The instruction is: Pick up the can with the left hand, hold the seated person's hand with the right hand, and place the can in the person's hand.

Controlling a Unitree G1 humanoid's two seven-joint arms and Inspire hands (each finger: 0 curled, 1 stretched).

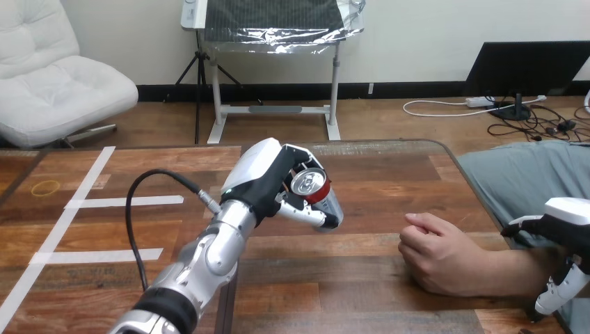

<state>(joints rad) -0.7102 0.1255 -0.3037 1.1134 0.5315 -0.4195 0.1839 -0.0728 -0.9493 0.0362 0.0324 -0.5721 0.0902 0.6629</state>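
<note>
A silver can (311,185) with a red band near its top is lifted above the middle of the table, and my left hand (273,179) is shut round it with its fingers and thumb wrapped about the can's body. The person's hand (435,252) rests on the table at the right, loosely curled, palm down. My right hand (565,235) hovers at the right edge, over the person's forearm, with its fingers hanging down beside the forearm. I cannot tell whether it touches the forearm.
White tape strips (124,202) mark the wooden table (362,278) on the left side. The table's far edge runs just behind the lifted can.
</note>
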